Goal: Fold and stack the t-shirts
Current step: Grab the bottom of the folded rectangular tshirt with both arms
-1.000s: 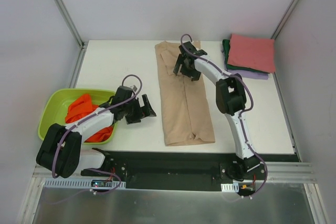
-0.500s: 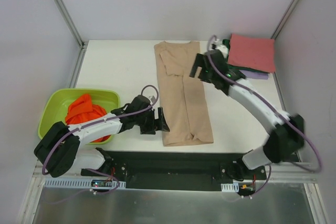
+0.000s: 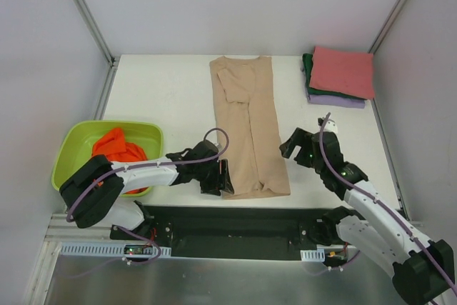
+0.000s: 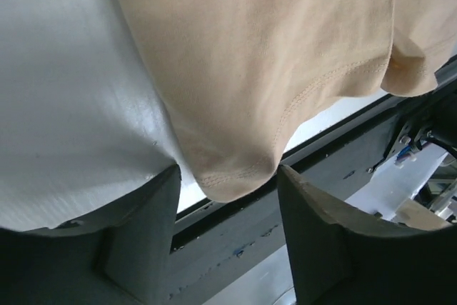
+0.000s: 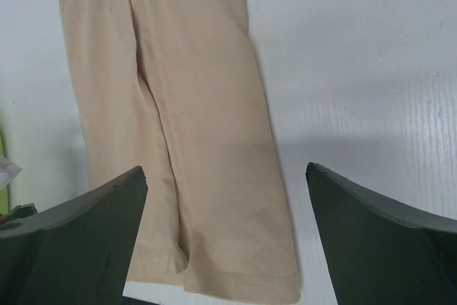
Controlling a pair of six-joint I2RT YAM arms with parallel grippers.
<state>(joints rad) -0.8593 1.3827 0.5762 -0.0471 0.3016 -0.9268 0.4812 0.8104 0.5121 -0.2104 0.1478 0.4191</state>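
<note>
The beige t-shirt [image 3: 248,123] lies folded into a long strip down the table's middle, hem toward the near edge. My left gripper [image 3: 223,178] is open at its near left corner; in the left wrist view that corner [image 4: 232,173] sits between my spread fingers [image 4: 139,226]. My right gripper [image 3: 293,146] is open and empty, just right of the strip's near half; its wrist view shows the hem [image 5: 235,276]. An orange t-shirt [image 3: 118,151] is bunched in the basin. A pinkish-red folded shirt [image 3: 343,71] tops a stack over dark green [image 3: 308,69] and lavender [image 3: 335,101] ones at the back right.
The lime-green basin [image 3: 71,144] sits at the table's left edge. A black rail [image 3: 235,223] runs along the near edge, just below the shirt's hem. White walls and metal frame posts enclose the table.
My right arm swung from the shirt's far end back to the near right of the strip. My left gripper moved right to the shirt's near left corner. The shirt's far part now lies flatter.
</note>
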